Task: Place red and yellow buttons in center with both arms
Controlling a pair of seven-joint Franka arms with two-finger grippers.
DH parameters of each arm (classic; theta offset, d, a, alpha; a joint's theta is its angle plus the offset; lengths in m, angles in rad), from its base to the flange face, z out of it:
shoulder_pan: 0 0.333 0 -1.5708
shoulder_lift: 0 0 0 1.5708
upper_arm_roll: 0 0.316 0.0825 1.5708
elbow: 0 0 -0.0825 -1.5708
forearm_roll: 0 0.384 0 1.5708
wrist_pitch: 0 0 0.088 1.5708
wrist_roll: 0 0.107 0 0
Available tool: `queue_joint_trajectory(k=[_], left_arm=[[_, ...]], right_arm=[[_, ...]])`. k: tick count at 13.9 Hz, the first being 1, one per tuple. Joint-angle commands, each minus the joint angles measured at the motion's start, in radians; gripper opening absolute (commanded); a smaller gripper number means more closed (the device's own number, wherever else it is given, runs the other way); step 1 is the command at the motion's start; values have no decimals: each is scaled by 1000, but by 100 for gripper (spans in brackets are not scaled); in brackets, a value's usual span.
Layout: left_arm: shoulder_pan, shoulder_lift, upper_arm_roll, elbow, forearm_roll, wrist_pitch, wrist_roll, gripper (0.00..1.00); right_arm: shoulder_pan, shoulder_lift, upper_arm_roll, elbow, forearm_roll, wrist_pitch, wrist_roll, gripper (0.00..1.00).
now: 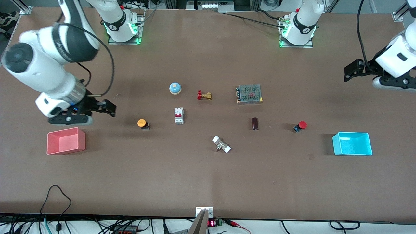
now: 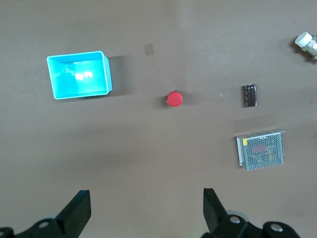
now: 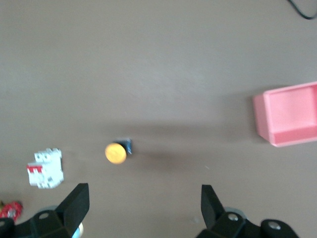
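Each arm has its own button close by: yellow button sits just centre-ward of the right gripper, fingers wide. Red button lies toward the left arm's desk edge; left gripper hangs above it, also wide.

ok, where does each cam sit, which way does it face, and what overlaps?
Front view: high across the table, facing both bases; shows both arms, right gripper and left gripper open in the air.
Left wrist view: looks down past its open fingers at the red button and cyan bin.
Right wrist view: looks down at the yellow button and pink bin.
Shared: front view shows both buttons.
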State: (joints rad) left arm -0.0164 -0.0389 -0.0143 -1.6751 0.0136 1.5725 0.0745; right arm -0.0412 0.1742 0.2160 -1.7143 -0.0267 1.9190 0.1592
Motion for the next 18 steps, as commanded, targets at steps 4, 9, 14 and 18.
queue_joint_trajectory(k=[4, 9, 14, 18], left_arm=[[-11, -6, 19, 8, -6, -19, 31, 100], [-8, -6, 17, 8, -6, -22, 36, 100], [-8, -6, 17, 18, -4, -44, 33, 100], [-8, -6, 17, 21, -4, -63, 30, 100]], right_arm=[[-9, -39, -162, 151, 21, -238, -259, 100], [-8, -70, -181, 140, 22, -275, -257, 100], [6, -85, -181, 125, 34, -311, -211, 100], [9, -82, -181, 125, 82, -311, -161, 100]])
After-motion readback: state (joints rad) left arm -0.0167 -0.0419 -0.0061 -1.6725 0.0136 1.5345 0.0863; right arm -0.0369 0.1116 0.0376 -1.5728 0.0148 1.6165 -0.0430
